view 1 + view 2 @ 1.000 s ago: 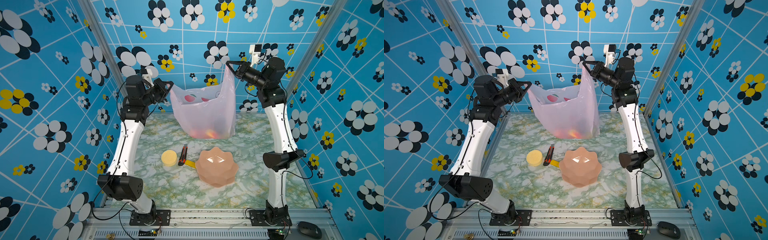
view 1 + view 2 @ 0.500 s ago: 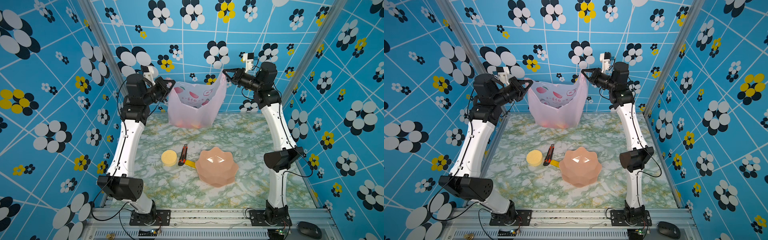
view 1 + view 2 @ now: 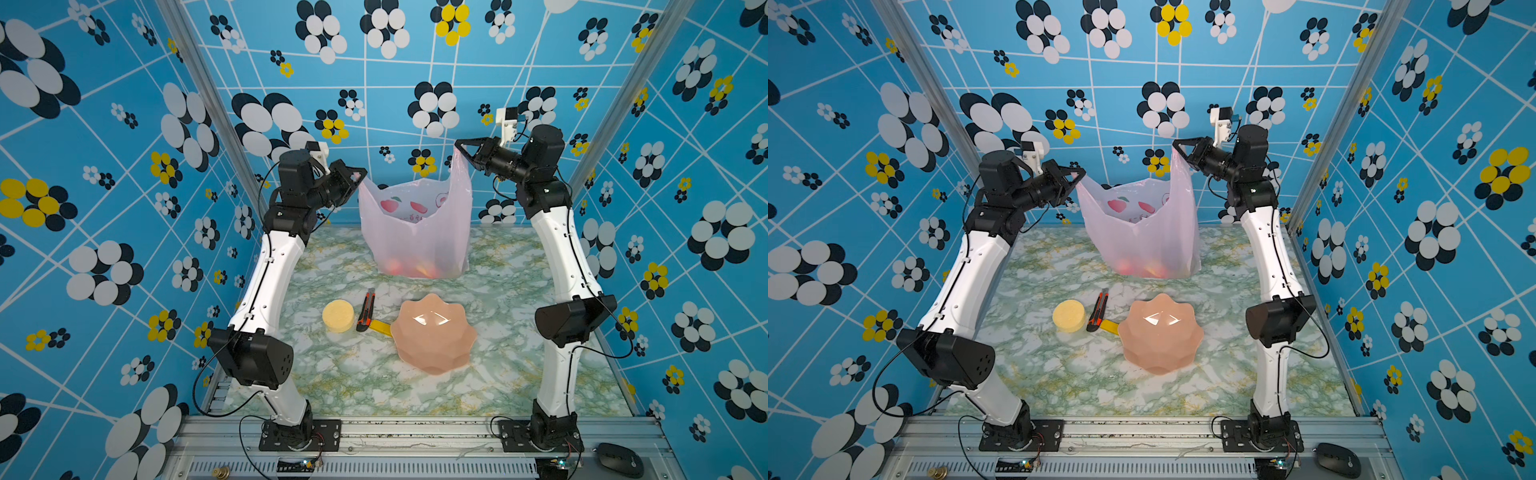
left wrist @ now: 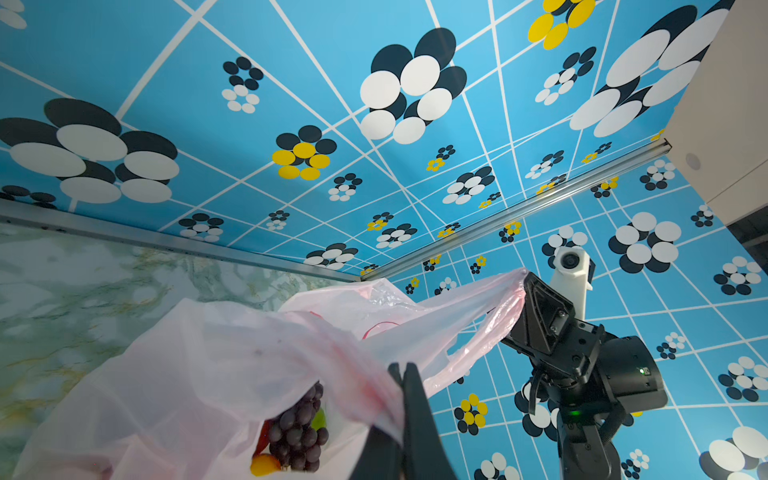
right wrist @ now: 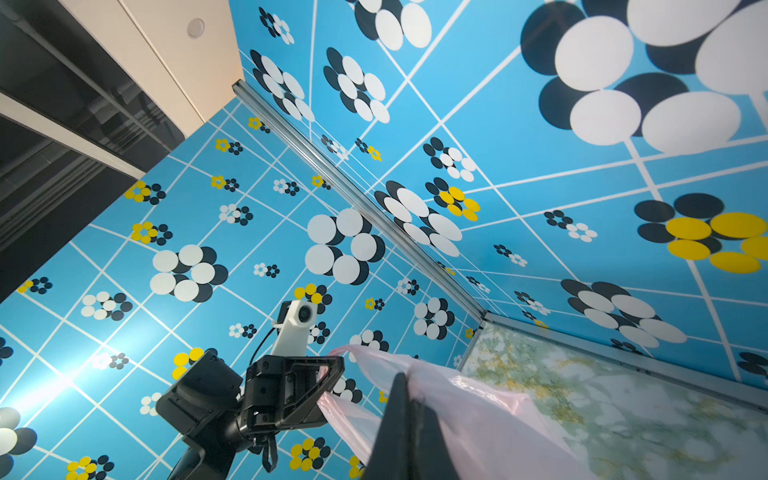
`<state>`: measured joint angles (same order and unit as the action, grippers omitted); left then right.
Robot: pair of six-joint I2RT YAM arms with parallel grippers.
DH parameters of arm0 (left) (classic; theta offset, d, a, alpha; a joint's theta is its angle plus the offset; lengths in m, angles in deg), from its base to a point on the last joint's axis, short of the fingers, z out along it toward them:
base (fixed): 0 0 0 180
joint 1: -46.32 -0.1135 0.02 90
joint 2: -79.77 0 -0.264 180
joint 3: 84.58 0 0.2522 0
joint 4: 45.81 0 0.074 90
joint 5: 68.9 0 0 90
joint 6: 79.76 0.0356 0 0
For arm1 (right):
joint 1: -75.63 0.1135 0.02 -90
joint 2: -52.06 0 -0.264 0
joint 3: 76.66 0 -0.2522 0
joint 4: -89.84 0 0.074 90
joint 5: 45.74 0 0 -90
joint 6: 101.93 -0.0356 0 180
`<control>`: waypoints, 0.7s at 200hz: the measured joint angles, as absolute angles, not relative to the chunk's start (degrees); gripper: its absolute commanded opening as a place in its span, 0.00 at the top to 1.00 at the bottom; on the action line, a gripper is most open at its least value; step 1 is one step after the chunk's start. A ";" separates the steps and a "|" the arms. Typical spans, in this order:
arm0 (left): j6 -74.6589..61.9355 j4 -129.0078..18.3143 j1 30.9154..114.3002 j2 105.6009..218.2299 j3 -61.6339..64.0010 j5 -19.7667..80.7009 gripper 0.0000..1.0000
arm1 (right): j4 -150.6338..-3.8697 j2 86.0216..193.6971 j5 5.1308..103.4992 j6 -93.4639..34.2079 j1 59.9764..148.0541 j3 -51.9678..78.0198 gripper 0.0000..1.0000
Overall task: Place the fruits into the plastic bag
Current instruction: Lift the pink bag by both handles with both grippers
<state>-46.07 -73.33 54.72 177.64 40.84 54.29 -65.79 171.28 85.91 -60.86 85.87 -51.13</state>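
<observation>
Clamping plastic bag (image 3: 415, 237): L claw (image 3: 362, 172) + R claw (image 3: 457, 145) | fruits (image 4: 297, 432) inside | bowl (image 3: 434, 336), cutter (image 3: 365, 311), disc (image 3: 338, 316) nearby

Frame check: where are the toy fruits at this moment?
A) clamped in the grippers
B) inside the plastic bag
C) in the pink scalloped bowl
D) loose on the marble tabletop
B: the left wrist view shows the fruits, grapes among them, down inside the plastic bag. Both top views show red and orange shapes through its base. The left gripper and right gripper are each shut on a bag handle, not on fruit.
</observation>
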 measured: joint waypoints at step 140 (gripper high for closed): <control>-45.63 -73.37 58.09 178.49 40.14 53.63 0.96 | -83.80 164.06 87.24 -67.28 80.60 -26.73 1.00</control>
